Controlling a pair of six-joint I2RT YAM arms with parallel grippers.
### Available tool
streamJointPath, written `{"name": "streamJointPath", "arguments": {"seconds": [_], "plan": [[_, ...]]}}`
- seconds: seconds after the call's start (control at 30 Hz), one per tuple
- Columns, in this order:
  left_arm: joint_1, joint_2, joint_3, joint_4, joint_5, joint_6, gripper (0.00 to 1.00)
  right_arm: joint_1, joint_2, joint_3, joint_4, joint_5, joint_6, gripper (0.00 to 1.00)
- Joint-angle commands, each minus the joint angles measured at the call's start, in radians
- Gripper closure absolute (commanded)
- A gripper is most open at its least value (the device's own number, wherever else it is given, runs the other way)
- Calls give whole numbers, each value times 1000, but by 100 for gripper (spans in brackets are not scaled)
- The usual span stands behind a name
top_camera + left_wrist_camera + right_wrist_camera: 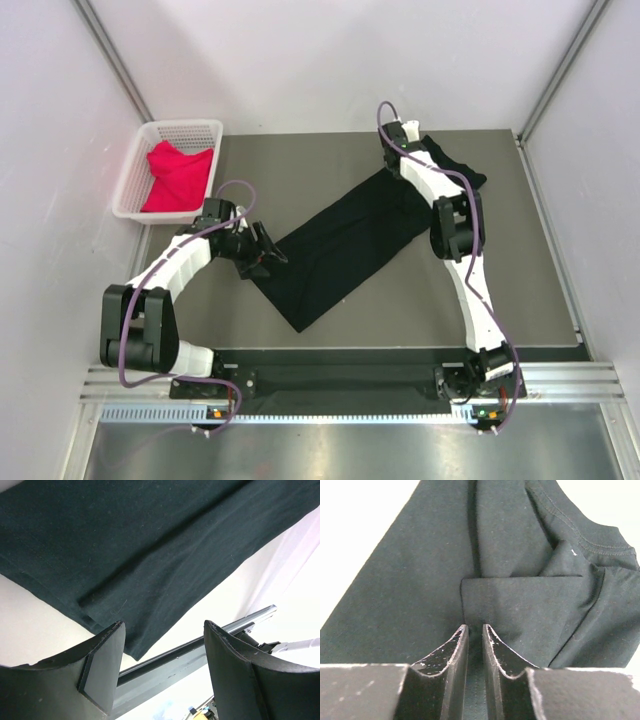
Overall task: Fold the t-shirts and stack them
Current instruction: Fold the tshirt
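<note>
The black t-shirt (345,245) lies in a long diagonal strip across the table, its collar end at the back right. My right gripper (392,158) is down on that end; in the right wrist view its narrow-set jaws (475,626) are closing on the black t-shirt (420,580) next to a folded-over sleeve. My left gripper (268,255) hovers by the strip's left edge, open, with nothing between its fingers (164,625); the black t-shirt's (125,540) hem corner lies just beyond them. The red-pink t-shirt (178,175) sits bunched in the basket.
The white lattice basket (135,170) stands at the table's back left corner. A metal rail (350,380) runs along the near edge by the arm bases. White walls close in the table on the left, right and back.
</note>
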Motion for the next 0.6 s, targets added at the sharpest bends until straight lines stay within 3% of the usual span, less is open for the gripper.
{"name": "streamJointPath", "arguments": {"seconds": [0.0, 0.3, 0.57], "plan": [[9, -22, -2, 14, 28, 24, 32, -13, -35, 42, -2, 30, 18, 82], [12, -17, 12, 11, 37, 27, 32, -32, -147, -82, 69, 24, 38, 100], [17, -22, 22, 3, 37, 34, 32, -92, -248, -189, 96, -50, 176, 100]]}}
